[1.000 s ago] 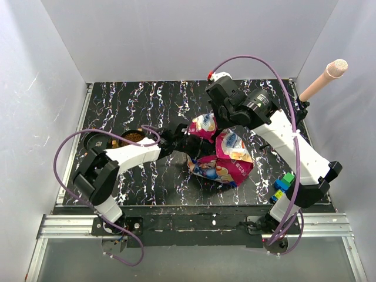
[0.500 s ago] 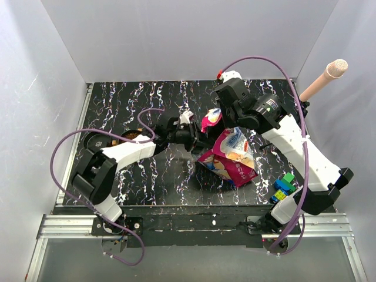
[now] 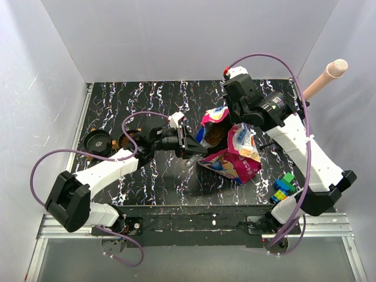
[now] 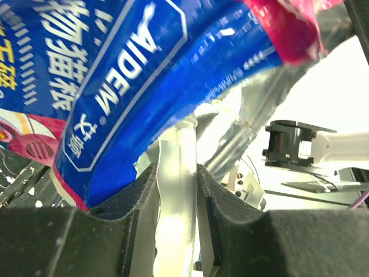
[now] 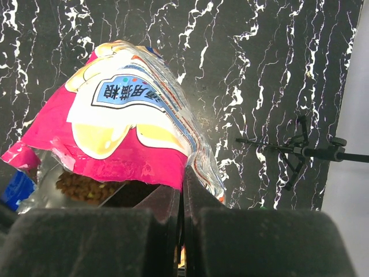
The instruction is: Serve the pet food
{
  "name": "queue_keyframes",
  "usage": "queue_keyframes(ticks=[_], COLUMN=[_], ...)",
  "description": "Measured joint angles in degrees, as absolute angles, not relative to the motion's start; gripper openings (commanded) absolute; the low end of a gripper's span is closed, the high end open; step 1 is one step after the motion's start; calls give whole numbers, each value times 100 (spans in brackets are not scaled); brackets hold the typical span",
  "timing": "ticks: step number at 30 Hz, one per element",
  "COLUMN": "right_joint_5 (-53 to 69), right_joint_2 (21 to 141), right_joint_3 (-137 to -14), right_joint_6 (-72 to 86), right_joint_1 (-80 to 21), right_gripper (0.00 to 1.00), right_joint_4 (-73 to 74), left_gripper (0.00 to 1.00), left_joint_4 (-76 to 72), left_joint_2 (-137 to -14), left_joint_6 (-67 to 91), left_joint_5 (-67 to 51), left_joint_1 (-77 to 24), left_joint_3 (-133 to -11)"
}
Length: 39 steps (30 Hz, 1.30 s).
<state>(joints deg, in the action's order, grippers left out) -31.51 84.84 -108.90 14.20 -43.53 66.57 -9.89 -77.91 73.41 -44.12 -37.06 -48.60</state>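
While the left claw (image 4: 177, 173) pinches the handle of a clear scoop at the open bag (image 3: 234, 166) mid-frame on the worktop (image 3: 135, 100), we see the right claw (image 5: 182, 193) clamped tight on the magenta lip, with the pet food (image 5: 81, 187) heaped brown inside its gaping mouth.

Printed in white on blue side of bag (image 4: 115, 115): "AIDEM", beside Chinese characters; flap label illegible.

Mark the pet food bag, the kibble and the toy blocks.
pet food bag (image 3: 236, 168): top external view, magenta lower panel.
kibble (image 5: 83, 187): right wrist view, brown mass inside the bag's mouth.
toy blocks (image 3: 282, 185): top external view, blue block.
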Motion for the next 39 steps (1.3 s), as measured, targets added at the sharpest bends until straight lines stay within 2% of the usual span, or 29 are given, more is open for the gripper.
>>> queue_keyframes(ticks=[6, 11, 15, 21, 28, 39], right_joint_5=[-3148, -3138, -3127, -3114, -3103, -3245], right_joint_2=[8477, 8477, 8464, 8442, 8403, 8370], right_joint_3=[-10884, -10884, -10884, -10881, -10844, -10809], right_joint_6=[1345, 1328, 1328, 1323, 1319, 1334], right_joint_1=[-4274, -4246, -4237, -4217, -4182, -4077], right_gripper=[1, 1, 1, 1, 1, 1], right_joint_4=[6641, 6626, 6628, 6635, 6630, 6663], left_gripper=[0, 0, 0, 0, 0, 0], left_joint_4=[-1122, -1903, -1977, -3673, -4219, -3413], left_joint_2=[-7454, -7981, -8018, -8368, -8420, -7498], left_joint_6=[7417, 7649, 7749, 8532, 8934, 8820], left_joint_5=[-4423, -4493, -4390, -4434, -4440, -4663], left_joint_1=[-3708, -3708, -3721, -3723, -3719, -3583], left_joint_3=[-4803, -4810, -4766, -4414, -4278, -4235])
